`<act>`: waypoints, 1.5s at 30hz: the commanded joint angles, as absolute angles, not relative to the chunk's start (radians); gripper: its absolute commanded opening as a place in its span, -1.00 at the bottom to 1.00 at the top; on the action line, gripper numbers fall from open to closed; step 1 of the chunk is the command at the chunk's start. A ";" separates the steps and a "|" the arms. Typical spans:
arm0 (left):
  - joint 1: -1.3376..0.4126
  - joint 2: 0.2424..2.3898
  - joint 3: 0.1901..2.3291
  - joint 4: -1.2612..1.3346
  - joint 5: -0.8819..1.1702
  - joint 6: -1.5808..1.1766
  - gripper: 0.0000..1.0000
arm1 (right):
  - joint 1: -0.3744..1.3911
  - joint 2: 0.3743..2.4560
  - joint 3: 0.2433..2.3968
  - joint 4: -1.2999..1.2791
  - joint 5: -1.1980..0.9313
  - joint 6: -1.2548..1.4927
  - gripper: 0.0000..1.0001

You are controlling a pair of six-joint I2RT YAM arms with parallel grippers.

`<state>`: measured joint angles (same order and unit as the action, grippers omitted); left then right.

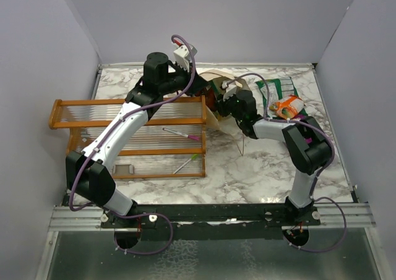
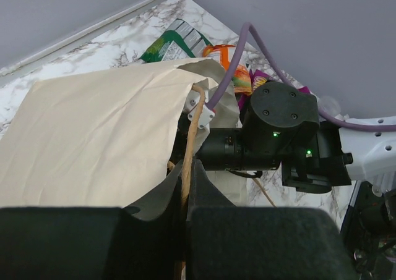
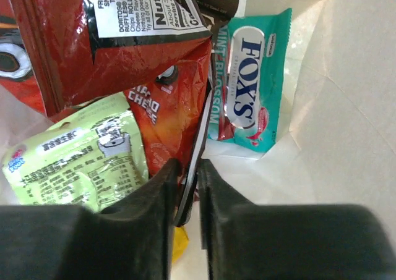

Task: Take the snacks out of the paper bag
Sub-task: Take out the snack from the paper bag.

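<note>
Top external view: white marble table (image 1: pixel 247 165) with an orange wooden rack (image 1: pixel 86 101) on its left side. A tall cream paper bag (image 1: pixel 213 120) lies on its side at back centre, mouth twd the right arm. Left gripper (image 2: pixel 187 169) is clamped tight on the bag's thin twine handle (image 2: pixel 192 131). Right gripper (image 3: pixel 189 181) is inside the bag, jaws narrow, pinching the edge of a red foil chip packet (image 3: pixel 164 116). Next to it in there: lime-green packet (image 3: pixel 80 159) & teal mint packet (image 3: pixel 250 88). Out on the table by the right arm: green-white packet (image 1: pixel 272 88), orange packet (image 1: pixel 288 107).

Red chip bag (image 3: pixel 93 39) cut off above right pincer (image 3: pixel 187 169); yellow packet (image 3: pixel 178 238) beneath mostly hidden. Paper bag's twine handle blurred inside left pincer (image 2: pixel 185 175).
</note>
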<state>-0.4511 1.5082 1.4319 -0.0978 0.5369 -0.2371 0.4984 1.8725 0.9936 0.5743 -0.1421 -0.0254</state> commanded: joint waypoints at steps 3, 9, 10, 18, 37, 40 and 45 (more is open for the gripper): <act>-0.423 1.500 1.431 -0.064 0.564 -0.260 -1.00 | 0.505 1.814 0.994 0.597 -0.133 0.024 -0.92; -0.405 1.526 1.451 -0.093 0.530 -0.277 -1.00 | 0.505 1.635 0.908 0.599 -0.158 0.095 -0.97; -0.403 1.541 1.473 -0.131 0.517 -0.267 -1.00 | 0.505 1.614 0.882 0.610 -0.160 0.100 -0.97; -0.387 1.560 1.495 -0.140 0.555 -0.297 -1.00 | 0.504 1.471 0.816 0.560 -0.124 0.139 -0.97; -0.366 1.549 1.506 -0.179 0.475 -0.300 -1.00 | 0.505 1.090 0.774 0.368 -0.203 0.263 -0.97; -0.364 1.560 1.522 -0.205 0.455 -0.302 -1.00 | 0.505 1.028 0.791 0.311 -0.188 0.268 -0.97; -0.361 1.566 1.523 -0.215 0.433 -0.300 -1.00 | 0.505 0.938 0.824 0.246 -0.163 0.312 -0.97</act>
